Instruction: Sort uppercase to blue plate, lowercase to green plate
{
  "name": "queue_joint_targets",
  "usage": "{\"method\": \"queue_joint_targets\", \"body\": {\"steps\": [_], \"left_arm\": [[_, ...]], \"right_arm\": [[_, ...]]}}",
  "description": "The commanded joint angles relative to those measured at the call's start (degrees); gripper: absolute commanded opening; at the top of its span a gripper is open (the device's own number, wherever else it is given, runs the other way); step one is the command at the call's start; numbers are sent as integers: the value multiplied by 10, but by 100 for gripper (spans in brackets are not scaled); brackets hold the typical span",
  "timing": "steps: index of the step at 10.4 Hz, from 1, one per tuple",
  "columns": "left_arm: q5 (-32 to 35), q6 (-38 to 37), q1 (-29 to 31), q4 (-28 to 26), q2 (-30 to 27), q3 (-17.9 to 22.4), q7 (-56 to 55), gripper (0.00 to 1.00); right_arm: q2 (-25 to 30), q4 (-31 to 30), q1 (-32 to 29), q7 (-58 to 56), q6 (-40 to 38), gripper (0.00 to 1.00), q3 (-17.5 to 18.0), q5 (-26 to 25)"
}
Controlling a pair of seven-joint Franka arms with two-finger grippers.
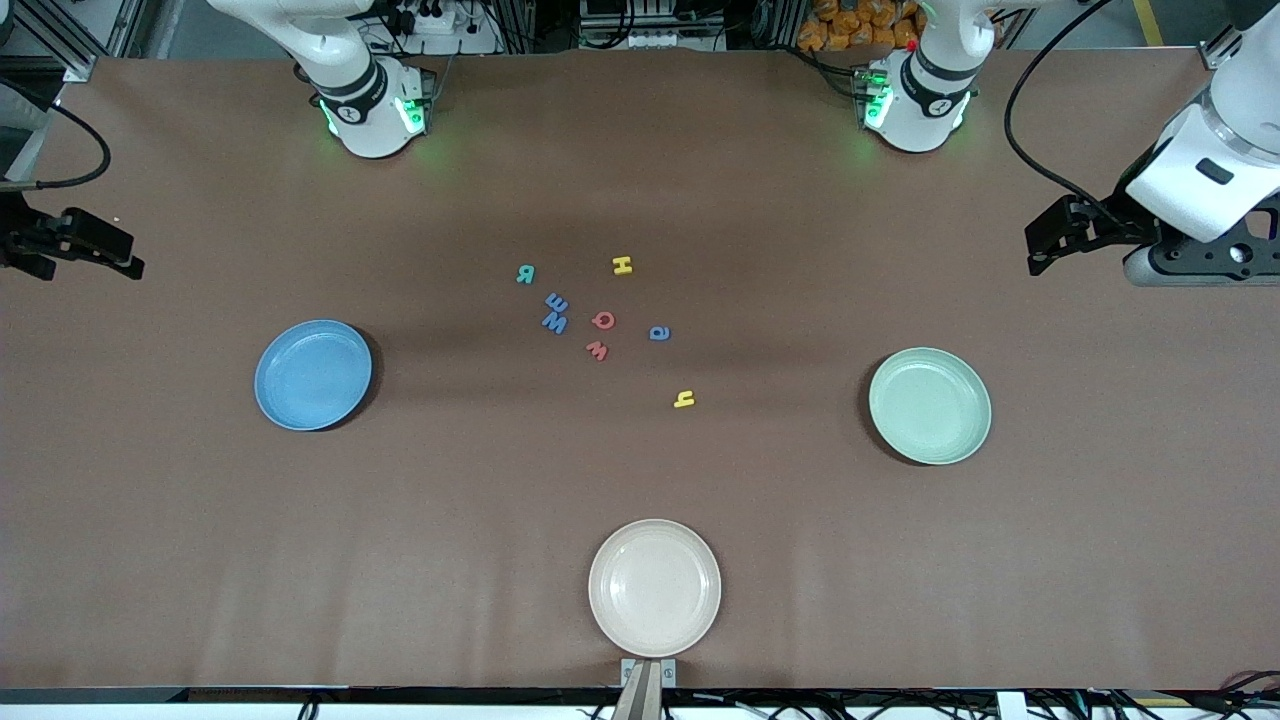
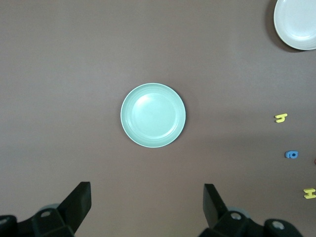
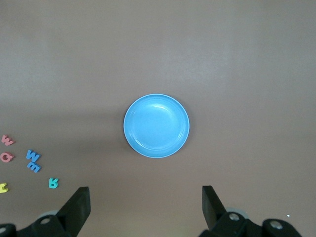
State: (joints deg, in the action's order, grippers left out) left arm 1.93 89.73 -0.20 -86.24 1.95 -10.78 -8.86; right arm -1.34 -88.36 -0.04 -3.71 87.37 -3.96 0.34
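Nearest the front camera sits the cream plate, which the task does not use and which serves here as the landmark. Farther from the camera than it, toward the right arm's end of the table, lies the blue plate; toward the left arm's end lies the green plate. Both are bare.

The letters lie loose on the table, farther from the camera than the cream plate and roughly in line with it. Closest to it is the yellow h, then the red w, the blue a, the red Q, the large blue W touching a smaller blue letter, the teal R and the yellow H.

The count: eight letters, four capitals and four lowercase, and three plates.

The letters look light, flat and stiff, probably foam or plastic, so they should not break but may slide or tip when nudged. A pinch across a narrow stroke from above looks best. The two touching blue letters need care.

The left claw hangs over the table near the green plate, jaws wide and empty. The right claw hangs near the blue plate, equally wide and empty. Both arms wait.
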Motion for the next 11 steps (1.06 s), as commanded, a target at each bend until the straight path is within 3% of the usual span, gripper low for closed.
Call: {"method": "queue_joint_targets", "body": {"steps": [1,4,9,11], "left_arm": [[-8,4,1,-1,-1,-1,5,100],[-4,4,0,1,2,0,5,100],[-6,4,3,0,6,1,6,100],[-5,4,3,-1,6,2,6,100]], "right_arm": [[12,-6,-3,2,-4,100,7,-7],[14,-4,1,7,-4,100,20,-7],[19,-13,52,157,-45,100,120,-5],[19,-57,79,200,-34,100,162,-3]]}}
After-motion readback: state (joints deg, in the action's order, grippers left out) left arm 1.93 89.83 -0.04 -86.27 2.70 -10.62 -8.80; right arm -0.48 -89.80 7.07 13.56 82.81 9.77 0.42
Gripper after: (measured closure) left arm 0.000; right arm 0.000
